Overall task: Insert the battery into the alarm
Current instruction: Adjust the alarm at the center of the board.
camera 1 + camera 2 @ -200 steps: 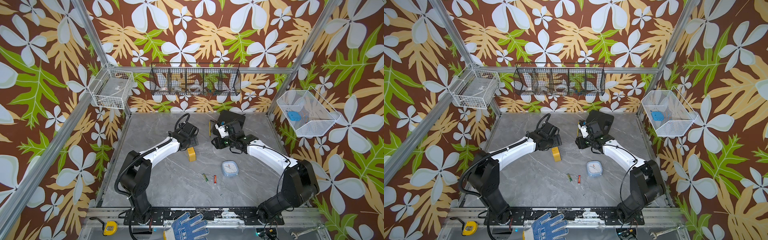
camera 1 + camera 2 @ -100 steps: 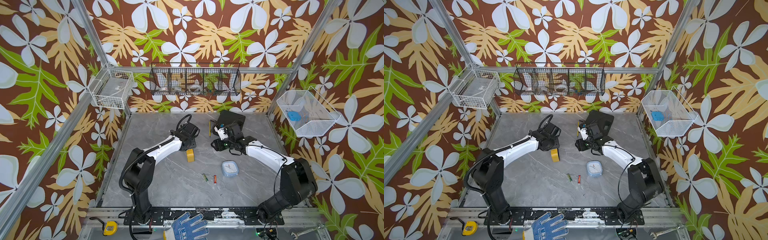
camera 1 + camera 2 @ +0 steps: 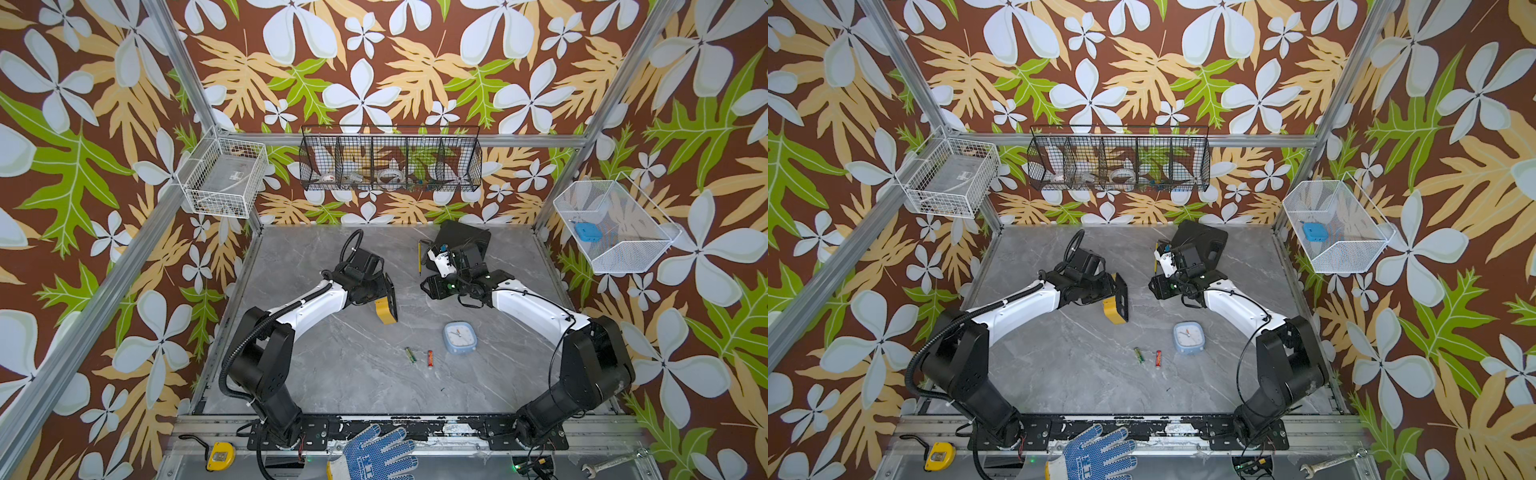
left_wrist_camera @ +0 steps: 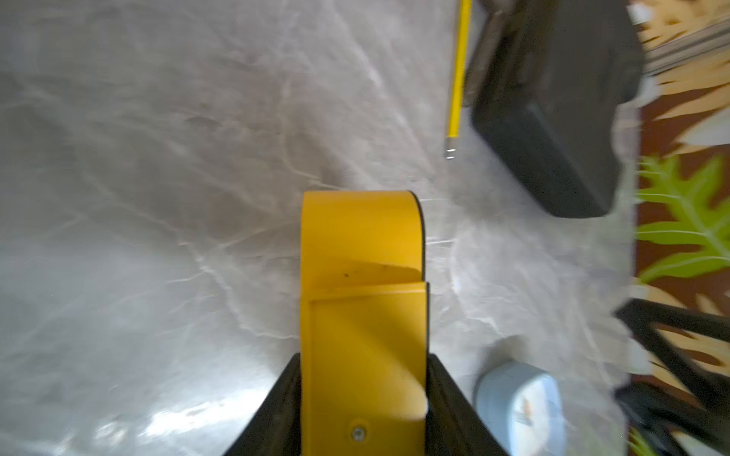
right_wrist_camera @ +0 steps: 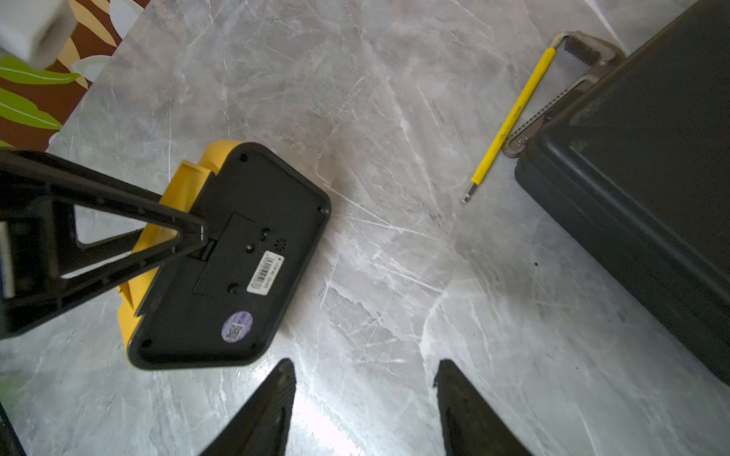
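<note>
Marble tabletop (image 5: 395, 138), alarm (image 5: 177, 316), barcode (image 5: 265, 272) right-wrist only

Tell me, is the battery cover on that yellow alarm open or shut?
Shut: the battery cover sits flush in the yellow alarm, on its black back.

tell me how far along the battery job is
Done so far: the left gripper is shut on the yellow alarm, black back toward the right gripper, which is open and empty. In hand: just that hold. Left: the green battery and red battery lie on the table; the back cover looks closed.
</note>
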